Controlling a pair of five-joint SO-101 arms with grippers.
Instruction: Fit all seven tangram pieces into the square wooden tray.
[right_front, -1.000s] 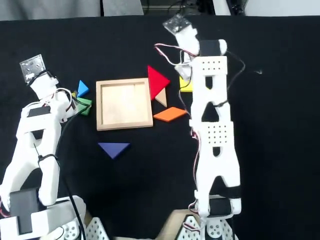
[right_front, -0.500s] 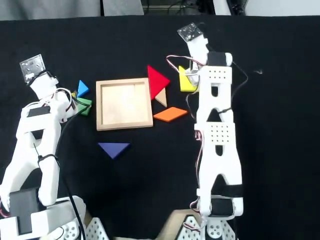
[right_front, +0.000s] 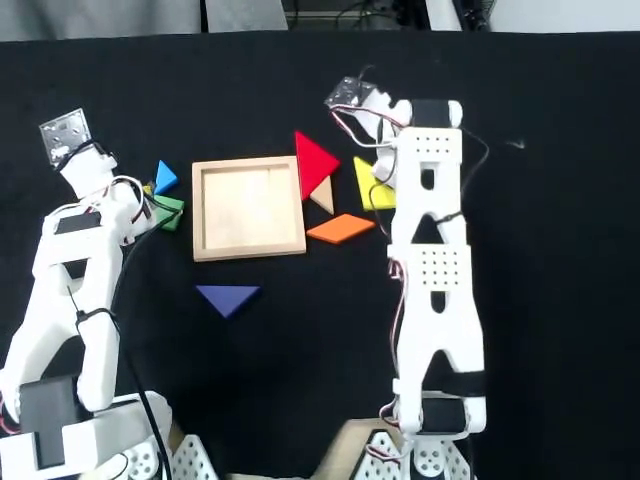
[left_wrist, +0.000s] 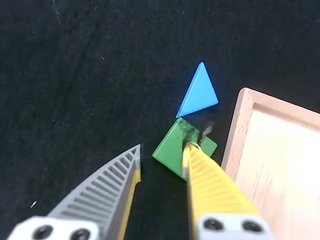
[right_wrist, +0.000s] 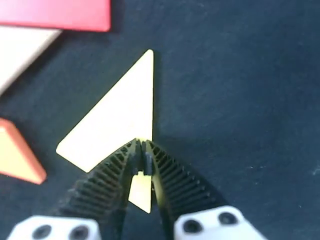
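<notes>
tray (right_front: 200, 245) holds nothing; judging by that, all seven pieces are left to place, scattered on the black surface (right_front: 540, 300). left hand (left_wrist: 162, 150) spread, one finger touching the green square (left_wrist: 172, 147) beside the tray. right hand (right_wrist: 142, 150) pressed together, tips on the yellow triangle (right_wrist: 117, 125).

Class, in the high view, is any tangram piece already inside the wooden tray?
No, the wooden tray shows only bare wood inside; the red triangle, for one, lies outside its rim.
</notes>
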